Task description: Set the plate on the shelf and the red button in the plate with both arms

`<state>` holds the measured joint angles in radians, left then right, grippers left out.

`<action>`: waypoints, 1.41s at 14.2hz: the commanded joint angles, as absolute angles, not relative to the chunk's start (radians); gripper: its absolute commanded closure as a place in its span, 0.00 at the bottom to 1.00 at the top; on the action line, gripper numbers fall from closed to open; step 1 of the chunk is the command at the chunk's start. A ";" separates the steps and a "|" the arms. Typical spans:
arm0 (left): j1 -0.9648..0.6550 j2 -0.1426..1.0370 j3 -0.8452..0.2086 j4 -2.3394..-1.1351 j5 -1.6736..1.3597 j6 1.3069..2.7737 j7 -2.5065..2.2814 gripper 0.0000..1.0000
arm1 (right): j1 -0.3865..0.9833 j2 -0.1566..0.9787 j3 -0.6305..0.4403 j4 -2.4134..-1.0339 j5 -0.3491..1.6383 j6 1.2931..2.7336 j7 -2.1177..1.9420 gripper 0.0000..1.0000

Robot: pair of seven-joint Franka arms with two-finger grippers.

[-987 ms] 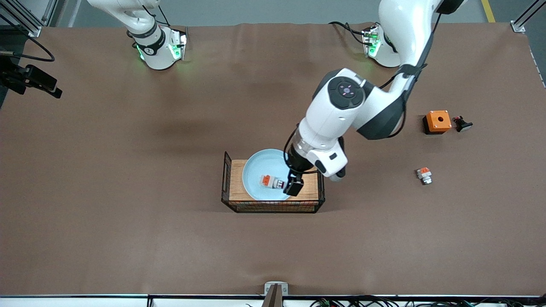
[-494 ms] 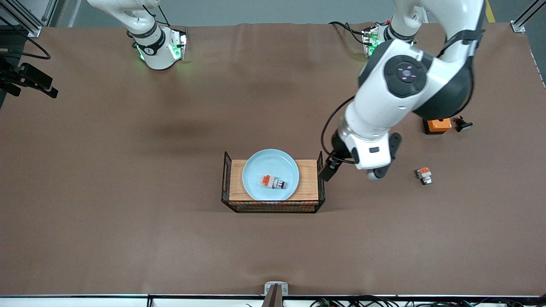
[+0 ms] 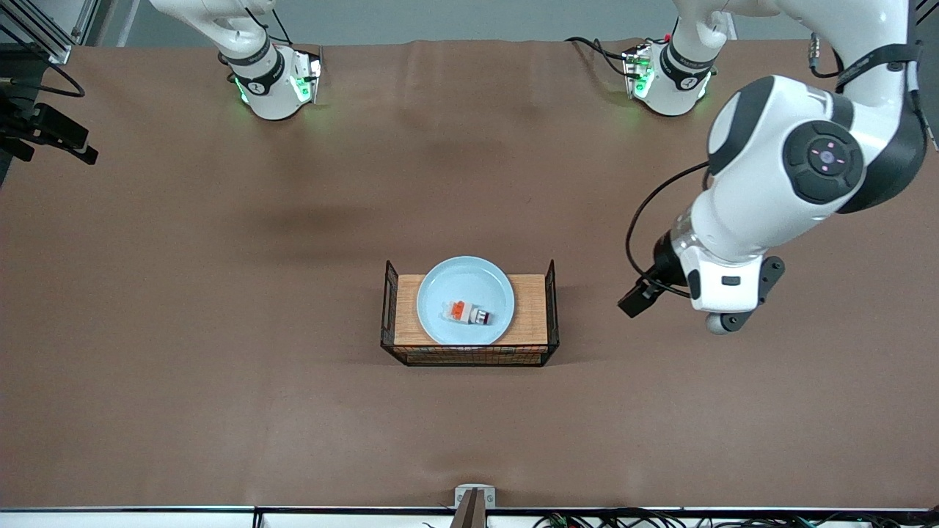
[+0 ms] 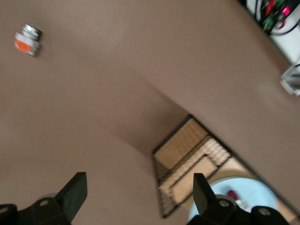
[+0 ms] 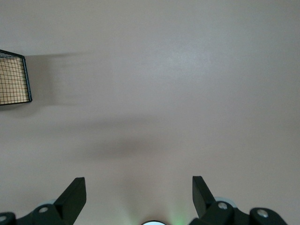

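Observation:
The pale blue plate (image 3: 465, 293) lies in a wire basket (image 3: 469, 356) with a wooden floor, near the table's middle. The red button (image 3: 468, 313) lies on the plate, its dark red cap toward the left arm's end. My left gripper (image 3: 635, 299) hangs open and empty over bare table beside the basket, toward the left arm's end. The left wrist view shows that gripper (image 4: 138, 192), the basket (image 4: 187, 159), the plate (image 4: 248, 199) and the red button (image 4: 232, 193). My right gripper (image 5: 138, 192) waits open over bare table near its base.
A white-and-orange part with a silvery end (image 4: 28, 40) lies on the table toward the left arm's end. A corner of the basket (image 5: 14, 77) shows in the right wrist view. My black right gripper (image 3: 44, 132) juts in at the right arm's end.
My left gripper has pulled away from the plate toward the left arm's end of the table, leaving the red button on the plate. The right arm has not moved.

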<state>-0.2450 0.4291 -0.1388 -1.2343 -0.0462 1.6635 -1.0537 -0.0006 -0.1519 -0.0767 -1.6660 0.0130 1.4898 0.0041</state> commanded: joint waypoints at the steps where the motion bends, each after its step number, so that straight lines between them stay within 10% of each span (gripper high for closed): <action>1: -0.195 0.361 -0.138 -1.269 -0.043 1.545 -0.866 0.01 | 0.014 -0.184 -0.091 -1.698 0.014 1.499 0.002 0.00; 15: 0.067 -0.023 -0.147 -1.744 -0.032 1.681 -0.252 0.00 | 0.005 -0.187 -0.089 -1.704 0.014 1.519 0.014 0.00; 20: 0.083 -0.026 -0.140 -1.709 -0.029 1.750 -0.193 0.00 | 0.008 -0.189 -0.084 -1.704 0.003 1.537 0.009 0.00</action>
<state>0.0639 -0.0015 -0.1375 -1.7103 -0.0259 1.7258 -0.2435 -0.0008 -0.1560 -0.0846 -1.6727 0.0126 1.5208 0.0111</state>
